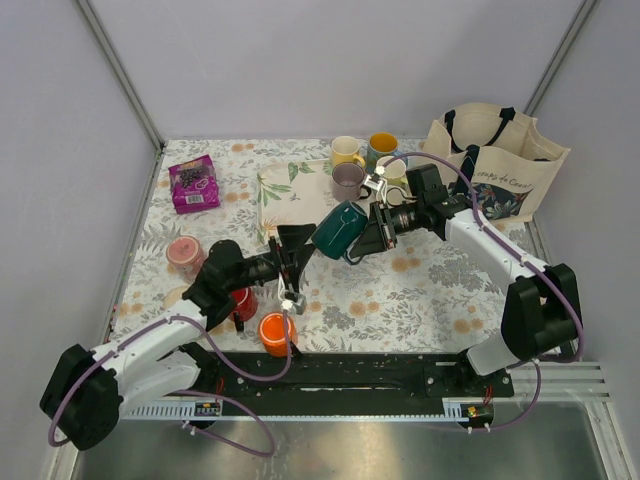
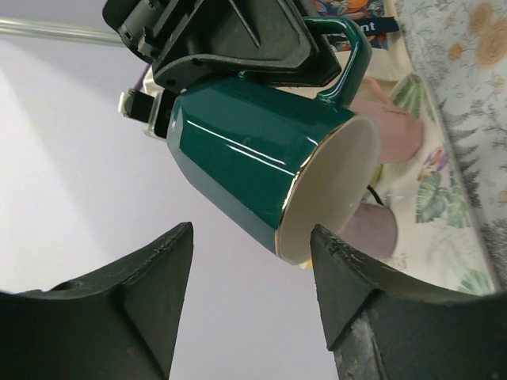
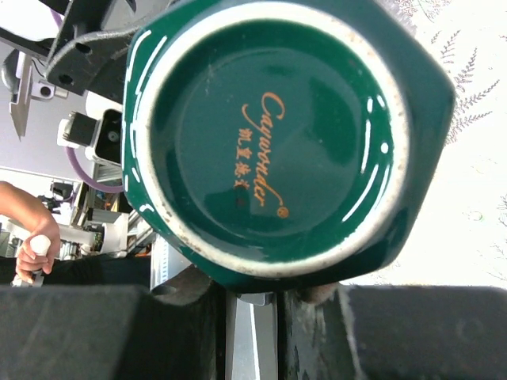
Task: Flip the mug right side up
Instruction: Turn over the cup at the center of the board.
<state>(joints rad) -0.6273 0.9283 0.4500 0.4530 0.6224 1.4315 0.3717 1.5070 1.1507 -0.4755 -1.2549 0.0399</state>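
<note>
Right gripper (image 1: pixel 372 228) clamped on a dark green mug (image 1: pixel 340 230), held tilted above the floral table (image 1: pixel 420 290), mouth toward the left gripper (image 2: pixel 249 293), which gapes wide, empty, just short of the rim. Salmon-pink mug (image 1: pixel 185 254) sits on the table at far left, well apart from both.

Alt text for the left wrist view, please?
A glossy dark teal ceramic mug with a gold rim and cream interior hangs tilted, mouth toward lower right, clamped by the right hand at the top of frame. The left hand's two black fingers stand open below it.
</note>
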